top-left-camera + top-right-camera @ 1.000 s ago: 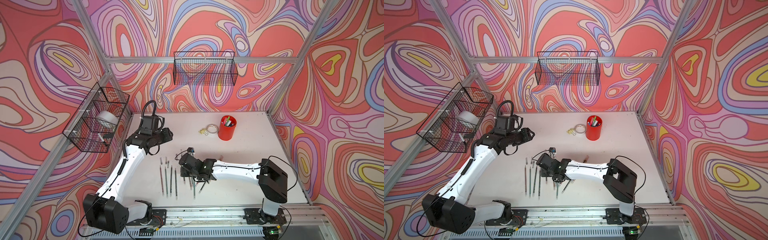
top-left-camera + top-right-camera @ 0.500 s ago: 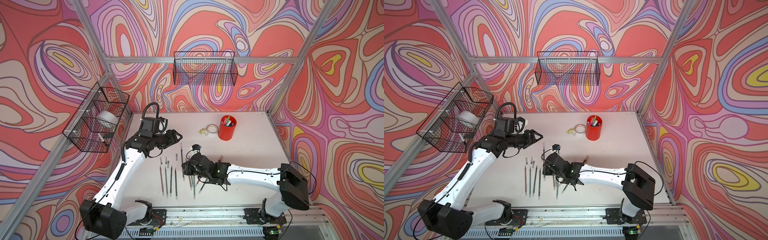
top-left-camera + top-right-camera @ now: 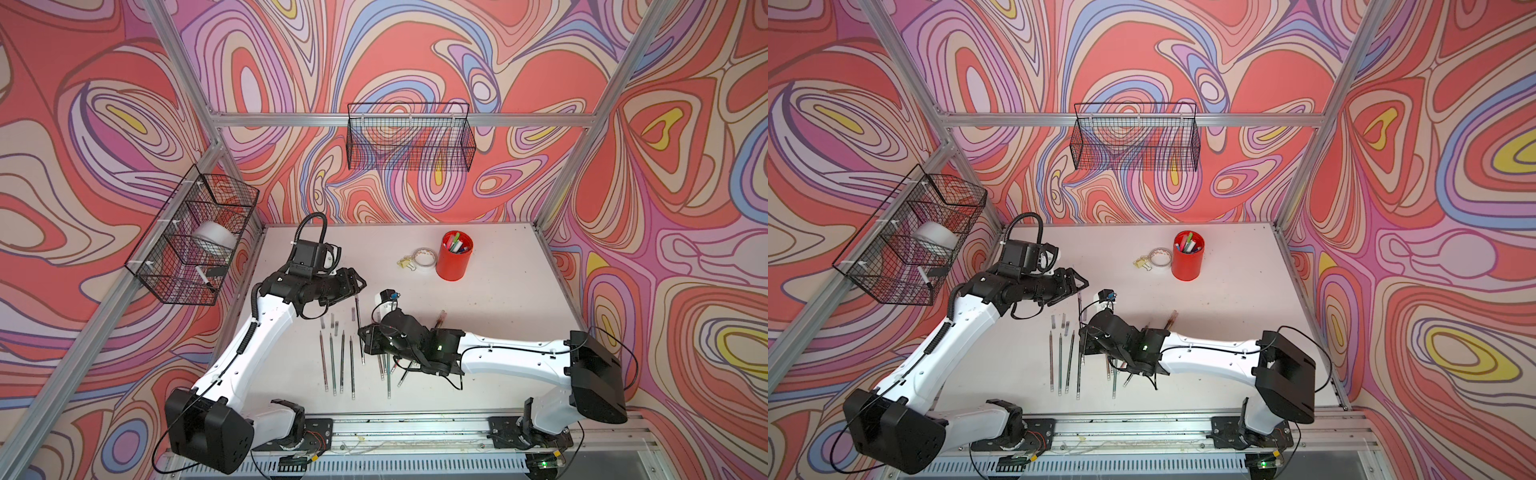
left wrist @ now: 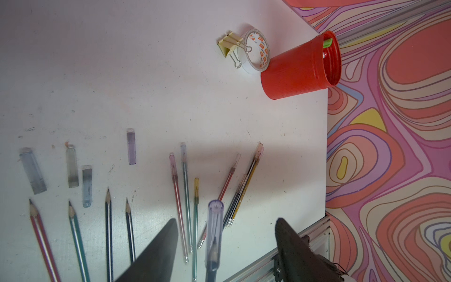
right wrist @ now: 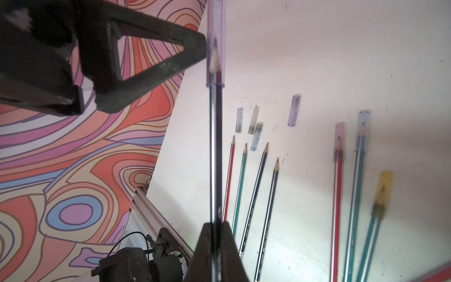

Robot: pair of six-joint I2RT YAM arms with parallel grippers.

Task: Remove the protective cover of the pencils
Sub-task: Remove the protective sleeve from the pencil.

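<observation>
1. The right gripper (image 5: 214, 228) has its jaws clamped tight on the shaft of a black pencil (image 5: 216, 151), which it holds above the table (image 4: 122, 73).
2. A clear lavender cap (image 5: 215, 48) covers that pencil's sharpened tip.
3. The left gripper (image 4: 225, 221) has its jaws well apart, with the cap between them. One finger (image 5: 190, 51) lies right beside the cap, and I cannot tell whether it touches.
4. Four bare pencils (image 5: 240, 185) lie side by side on the table, with four loose caps (image 5: 253, 119) just past their tips.
5. Three capped pencils (image 5: 338, 195) lie beside them, and more crossed pencils (image 4: 241, 193) lie further along.
6. A red cup (image 4: 292, 70), a tape roll (image 4: 263, 48) and a binder clip (image 4: 229, 46) sit together near the back wall.
</observation>
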